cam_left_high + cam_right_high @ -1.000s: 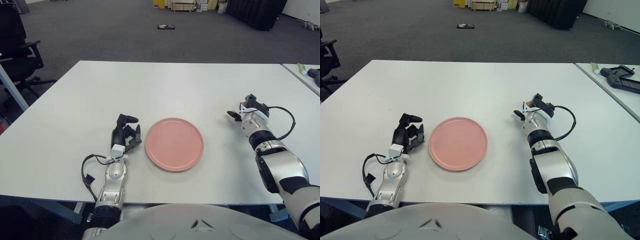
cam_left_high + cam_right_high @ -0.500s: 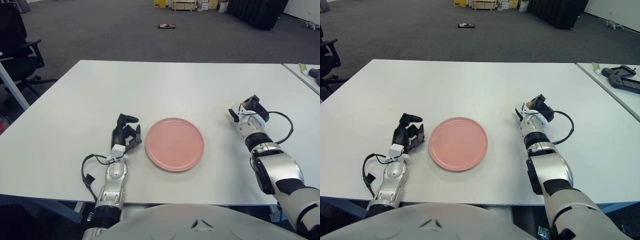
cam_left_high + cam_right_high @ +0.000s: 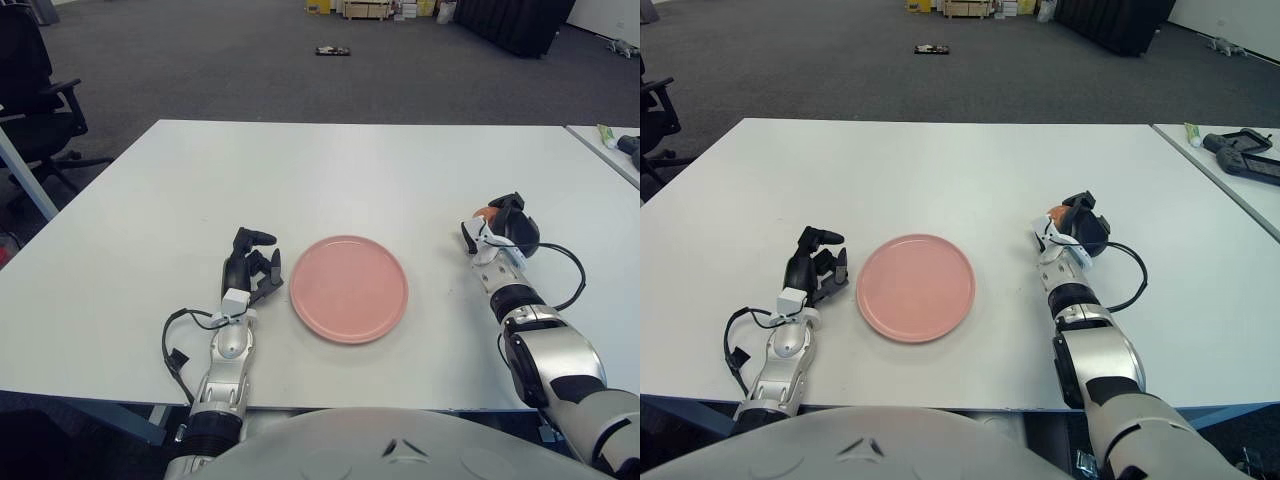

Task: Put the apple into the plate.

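Observation:
A pink round plate [image 3: 349, 288] lies on the white table [image 3: 330, 170] near its front edge. An apple [image 3: 482, 212] shows only as a small orange-red patch under my right hand [image 3: 503, 226], to the right of the plate. The right hand's dark fingers [image 3: 1082, 222] are curled over the apple, which rests at table level. Most of the apple is hidden by the hand. My left hand [image 3: 250, 272] rests on the table just left of the plate, fingers relaxed and holding nothing.
A second table at the far right carries a dark device [image 3: 1244, 157] and a small tube [image 3: 1189, 133]. An office chair [image 3: 35, 90] stands at the far left. A cable [image 3: 180, 345] loops beside my left forearm.
My right hand has shifted slightly right and toward me, and its fingers have curled down over the apple. The left hand and the plate have not moved.

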